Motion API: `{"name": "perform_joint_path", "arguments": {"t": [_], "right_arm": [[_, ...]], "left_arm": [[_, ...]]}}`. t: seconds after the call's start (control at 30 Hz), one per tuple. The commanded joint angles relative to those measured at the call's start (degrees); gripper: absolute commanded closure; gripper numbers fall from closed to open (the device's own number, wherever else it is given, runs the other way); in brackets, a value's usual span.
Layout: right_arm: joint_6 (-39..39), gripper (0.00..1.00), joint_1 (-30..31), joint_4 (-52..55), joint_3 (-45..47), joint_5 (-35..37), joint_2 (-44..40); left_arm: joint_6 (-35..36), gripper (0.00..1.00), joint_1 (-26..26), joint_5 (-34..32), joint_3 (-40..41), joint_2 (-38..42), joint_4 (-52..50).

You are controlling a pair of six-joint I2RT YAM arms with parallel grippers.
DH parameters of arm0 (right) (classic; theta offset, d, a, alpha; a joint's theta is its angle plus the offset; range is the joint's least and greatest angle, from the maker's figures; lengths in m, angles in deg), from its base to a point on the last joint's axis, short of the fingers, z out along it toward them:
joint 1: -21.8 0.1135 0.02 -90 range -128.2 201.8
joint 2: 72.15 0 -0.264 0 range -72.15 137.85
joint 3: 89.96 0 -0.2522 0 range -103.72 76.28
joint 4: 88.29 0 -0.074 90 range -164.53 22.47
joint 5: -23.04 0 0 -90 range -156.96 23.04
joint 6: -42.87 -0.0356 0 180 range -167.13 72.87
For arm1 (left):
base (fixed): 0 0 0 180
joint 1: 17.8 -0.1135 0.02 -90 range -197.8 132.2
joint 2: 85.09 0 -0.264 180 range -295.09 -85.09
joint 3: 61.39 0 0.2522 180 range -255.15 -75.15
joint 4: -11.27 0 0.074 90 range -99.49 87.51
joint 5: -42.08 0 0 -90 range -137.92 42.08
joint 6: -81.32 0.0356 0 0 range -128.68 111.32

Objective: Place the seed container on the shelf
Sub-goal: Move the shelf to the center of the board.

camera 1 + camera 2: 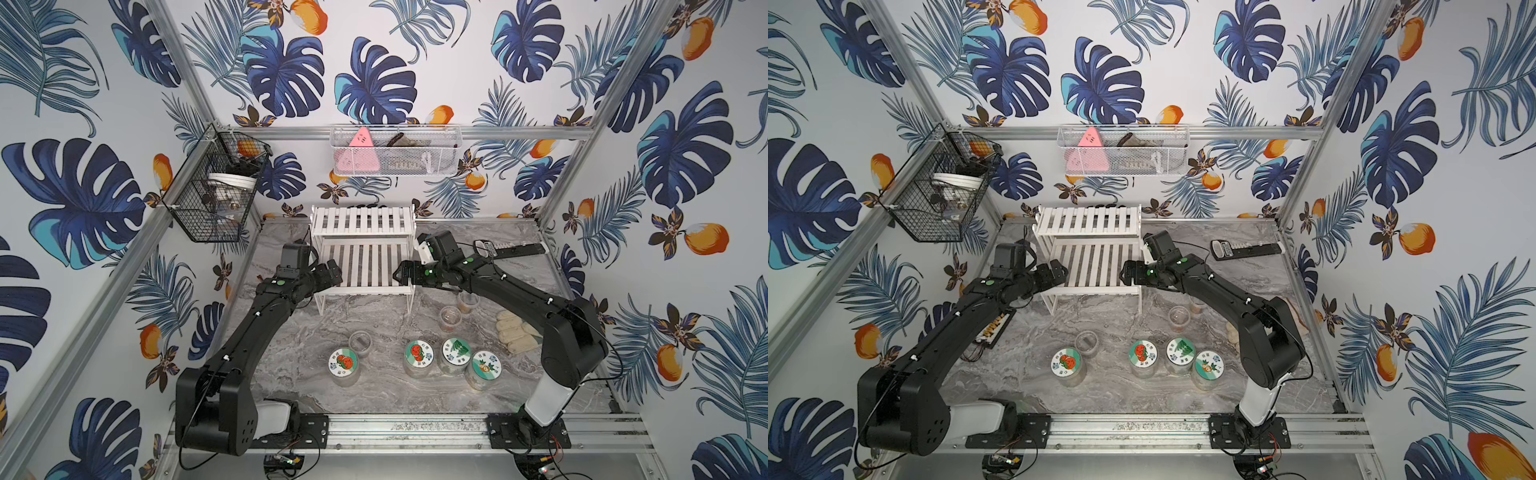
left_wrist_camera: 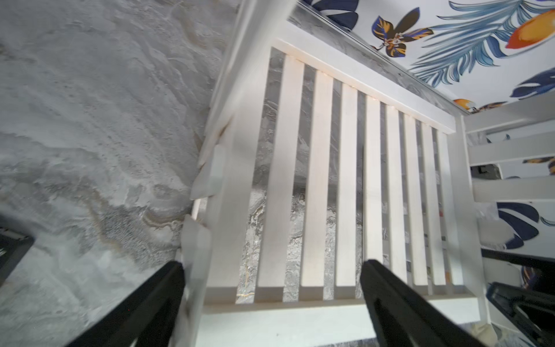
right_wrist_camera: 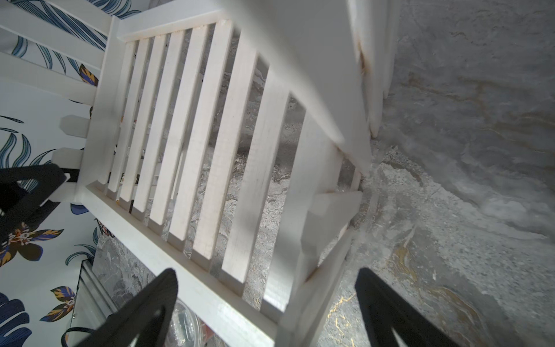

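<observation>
1. Desk (image 1: pixel 374 399), 6 o'clock edge: four seed containers (image 1: pixel 456 351), upright, picture lids on. Three are clustered at 5, the fourth stands alone at 7. All are on the desk, well apart from the shelf (image 1: pixel 365 236).
2. Clear cups (image 1: pixel 360 341): one just behind the 7 o'clock container, two more at 4 near the R arm (image 1: pixel 519 291). Pale gloves (image 1: pixel 517 332) at 4, partly under that arm.
3. L jaws: spread wide at the 9 o'clock end of the shelf's lower tier. In the left wrist view the fingers (image 2: pixel 144 306) straddle the side rail, gripping nothing. Contact w/ the rail: can't tell.
4. R jaws: also wide, at the 3 o'clock end of the same tier. Fingers (image 3: pixel 144 309) sit either side of the front corner, nothing gripped.
5. Shelf at 12: white, slatted, two stepped tiers, upper tier to the rear by the back wall.
6. Black handset-like device (image 1: pixel 511 248) at 2, flat on the desk.
7. On the walls: black wire basket (image 1: pixel 216 187) at 10; white mesh basket (image 1: pixel 395 166) at 12 w/ a pink triangle (image 1: pixel 360 139) inside.
</observation>
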State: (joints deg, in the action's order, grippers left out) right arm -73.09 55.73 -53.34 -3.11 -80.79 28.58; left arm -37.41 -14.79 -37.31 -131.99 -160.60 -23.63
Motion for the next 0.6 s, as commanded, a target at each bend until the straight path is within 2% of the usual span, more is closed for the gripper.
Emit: {"name": "perform_joint_path", "arguments": {"t": [0.0,0.23,0.43,0.57], "right_arm": [[-0.06,0.04,-0.86,-0.54,0.28,-1.82,-0.37],[-0.17,0.05,-3.28,-3.58,4.82,-4.98,-4.71],[1.38,0.04,-5.72,-2.09,8.97,-5.08,-9.22],[1.79,0.04,-11.75,-1.86,10.77,-9.35,-10.59]], "left_arm": [[1.13,0.01,0.03,9.85,-1.16,-1.27,4.73],[2.27,0.01,2.66,15.43,-0.73,-2.68,7.07],[1.12,0.01,8.67,14.8,-0.47,-3.51,8.04],[0.08,0.01,13.29,10.98,-0.73,-3.1,7.1]]}}
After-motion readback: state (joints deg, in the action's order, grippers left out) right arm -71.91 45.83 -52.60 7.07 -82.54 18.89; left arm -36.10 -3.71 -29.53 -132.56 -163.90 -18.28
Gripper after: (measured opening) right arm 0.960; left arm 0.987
